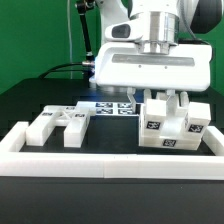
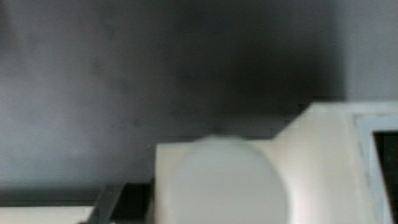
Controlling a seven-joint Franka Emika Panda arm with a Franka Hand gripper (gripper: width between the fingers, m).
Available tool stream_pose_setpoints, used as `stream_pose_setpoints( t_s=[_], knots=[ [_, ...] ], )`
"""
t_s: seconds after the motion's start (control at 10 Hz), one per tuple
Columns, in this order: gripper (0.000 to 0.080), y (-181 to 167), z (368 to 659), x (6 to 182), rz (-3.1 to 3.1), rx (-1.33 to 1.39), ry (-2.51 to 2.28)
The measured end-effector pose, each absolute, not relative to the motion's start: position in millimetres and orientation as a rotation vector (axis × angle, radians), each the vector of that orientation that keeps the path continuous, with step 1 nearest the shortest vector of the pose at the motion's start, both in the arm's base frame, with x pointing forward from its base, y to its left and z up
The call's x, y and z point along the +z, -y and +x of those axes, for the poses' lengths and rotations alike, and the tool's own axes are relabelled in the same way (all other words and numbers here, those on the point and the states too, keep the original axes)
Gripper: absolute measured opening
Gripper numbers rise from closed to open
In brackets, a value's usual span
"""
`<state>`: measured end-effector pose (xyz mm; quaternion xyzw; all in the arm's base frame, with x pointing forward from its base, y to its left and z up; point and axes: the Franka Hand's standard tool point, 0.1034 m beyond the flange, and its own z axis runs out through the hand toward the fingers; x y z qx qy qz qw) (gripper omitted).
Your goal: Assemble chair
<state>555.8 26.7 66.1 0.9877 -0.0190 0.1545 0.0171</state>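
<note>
So here's where I'm at with the chair: my claw is down on top of the chunky chair block, which sits toward the exterior view's right, tags facing the camera. The fingers straddle its upper part and look pinched in narrow on it, so I'd call that a grip on the block, not open jaws. My guess is I'm holding it from above like this so it stays upright and square while it gets lined up with whatever joins it next. Its base looks like it's on or just off the dark surface; I can't really tell which. The flat chair piece with the cut-outs lies well apart, over on the exterior view's left, untouched. Behind the two is the marker board, lying flat on the surface. The white border rail runs along the front and up the left side, and it sits just beside the block's front edge, so sliding forward isn't much of an option. The lane between block and flat piece is bare. The wrist view is basically mush: a pale edge against dark, nothing useful.
</note>
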Motion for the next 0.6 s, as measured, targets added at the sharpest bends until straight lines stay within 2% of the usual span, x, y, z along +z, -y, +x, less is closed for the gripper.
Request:
stream_pose_setpoints(
  t_s=[0.2,0.4,0.6],
  knots=[
    [0.0337,-36,546,68.2,3.157,0.219,0.097],
    [0.0337,-34,551,82.5,3.193,-0.105,0.104],
    [0.0337,-35,542,80.5,3.195,-0.354,0.109]
  ],
)
